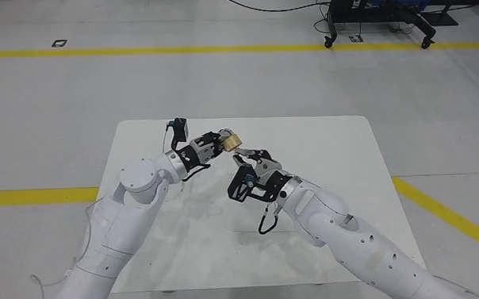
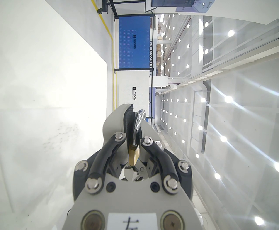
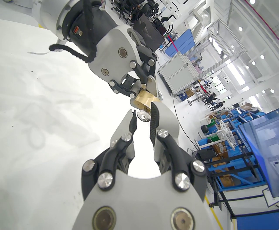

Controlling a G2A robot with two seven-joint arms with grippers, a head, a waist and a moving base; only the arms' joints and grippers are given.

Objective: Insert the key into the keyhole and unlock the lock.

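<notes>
Left fingers (image 2: 117,122) pinch the lock (image 3: 145,100); right fingers (image 3: 166,119), spread around its key (image 3: 143,115), should close squarely before turning.

White, rounded shells cover the left arm (image 1: 138,202) and right arm (image 1: 349,229). The left claw (image 2: 136,122) and right claw (image 3: 142,113) have grey fingers (image 3: 167,117), ribbed black pads (image 3: 153,122), black linkages (image 3: 172,150) and silver screws (image 3: 182,180). A black braided cable (image 3: 89,39) loops at the left wrist.

Above a white round-cornered table (image 1: 335,162), the left gripper (image 1: 222,141) clasps a small brass padlock (image 1: 232,139). The right gripper (image 1: 242,156) hangs just beside the padlock. Yellow floor tape (image 1: 220,48) runs across the grey floor beyond the table.
</notes>
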